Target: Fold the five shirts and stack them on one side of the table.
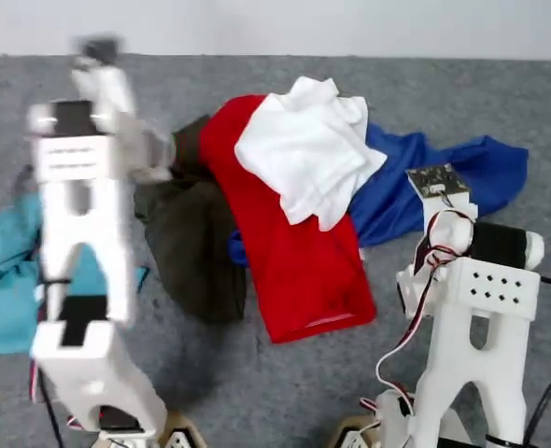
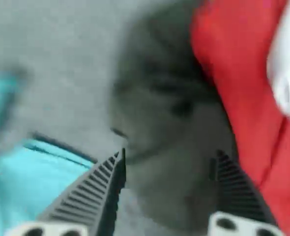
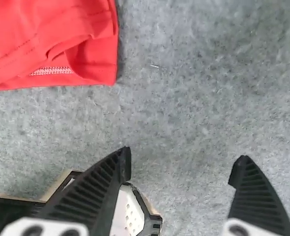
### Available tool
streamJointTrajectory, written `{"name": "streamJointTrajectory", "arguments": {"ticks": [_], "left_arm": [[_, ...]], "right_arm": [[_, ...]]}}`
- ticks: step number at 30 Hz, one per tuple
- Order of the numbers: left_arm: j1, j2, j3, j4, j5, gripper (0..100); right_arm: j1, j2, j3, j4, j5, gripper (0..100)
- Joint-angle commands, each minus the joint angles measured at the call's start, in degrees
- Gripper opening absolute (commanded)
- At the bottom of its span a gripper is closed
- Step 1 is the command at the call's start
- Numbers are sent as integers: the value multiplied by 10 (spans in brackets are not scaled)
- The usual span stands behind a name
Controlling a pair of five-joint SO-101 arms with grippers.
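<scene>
Here, five shirts lie crumpled and unfolded across the grey, carpet-like desk point(image 1: 257, 392). The teal shirt point(image 1: 5, 280) lies apart at the left edge of the high view. Next to it, towards the middle, the dark olive shirt point(image 1: 191, 252) is bunched up, and its far side runs under the red shirt point(image 1: 294, 261). The red shirt stretches lengthwise down the middle, its hem towards the arms. The white shirt point(image 1: 308, 154) sits heaped on the far half of the red one. The blue shirt point(image 1: 444, 177) spreads out to the right from beneath both of them.

The left arm point(image 1: 75, 187) stands over the teal shirt and reaches towards the dark olive one. In its wrist view the left pincer point(image 2: 169, 155) is spread wide and pinches nothing. It hangs above the dark olive shirt, with the teal shirt on one side and the red shirt on the other. Whether its fingertips touch the cloth cannot be told.

The right arm point(image 1: 472, 289) stands at the near right of the desk, just beside the near edge of the blue shirt. The right pincer point(image 3: 184, 157) is likewise spread and holds nothing. It hangs over bare grey desk, near the hem corner of the red shirt but apart from it.
</scene>
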Motion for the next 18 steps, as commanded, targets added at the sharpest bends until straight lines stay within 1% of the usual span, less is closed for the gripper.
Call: {"name": "streamJointTrajectory", "arguments": {"ticks": [1,4,7,9,11,13,15,18], "left_arm": [[50,76,25,0,38,265],[51,148,19,-15,44,265],[47,217,-22,-13,42,261],[47,254,-61,-3,40,212],[49,287,-113,12,33,114],[49,309,-164,19,3,2],[46,305,-191,20,-19,17],[24,246,-215,20,-22,12]], "right_arm": [[7,-8,-3,24,7,332],[7,-8,-3,24,7,332],[7,-8,-3,24,8,332],[7,-8,-3,24,8,332],[7,-8,-3,24,8,330],[7,-8,-3,24,8,330],[7,-8,-3,24,8,330],[7,-8,-3,24,8,330]]}}
